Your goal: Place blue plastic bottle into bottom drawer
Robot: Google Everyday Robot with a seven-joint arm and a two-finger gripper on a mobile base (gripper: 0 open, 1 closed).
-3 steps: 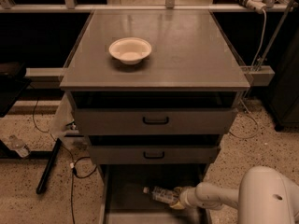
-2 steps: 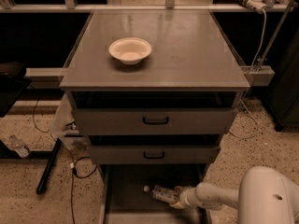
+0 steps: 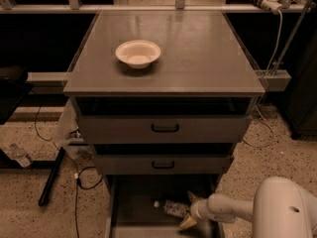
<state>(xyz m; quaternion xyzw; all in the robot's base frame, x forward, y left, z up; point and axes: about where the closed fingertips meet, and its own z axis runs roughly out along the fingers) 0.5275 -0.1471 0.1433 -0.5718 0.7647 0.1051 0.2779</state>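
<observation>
The blue plastic bottle (image 3: 171,208), clear with a white cap and a pale label, lies on its side on the floor of the open bottom drawer (image 3: 133,207), cap pointing left. My gripper (image 3: 190,210) reaches into the drawer from the right, at the bottle's base end. Its fingers (image 3: 187,222) stand spread apart, wider than the bottle, one above and one below the base. The bottle rests on the drawer floor.
A white bowl (image 3: 138,52) sits on the cabinet top (image 3: 198,58). The two upper drawers (image 3: 165,128) with black handles are slightly open above the bottom one. Cables and a black bar (image 3: 51,177) lie on the speckled floor at the left. A clear bottle (image 3: 20,155) lies at the far left.
The bottle stays in the same spot in the bottom drawer. My gripper's fingers have spread apart from it and drawn slightly right.
</observation>
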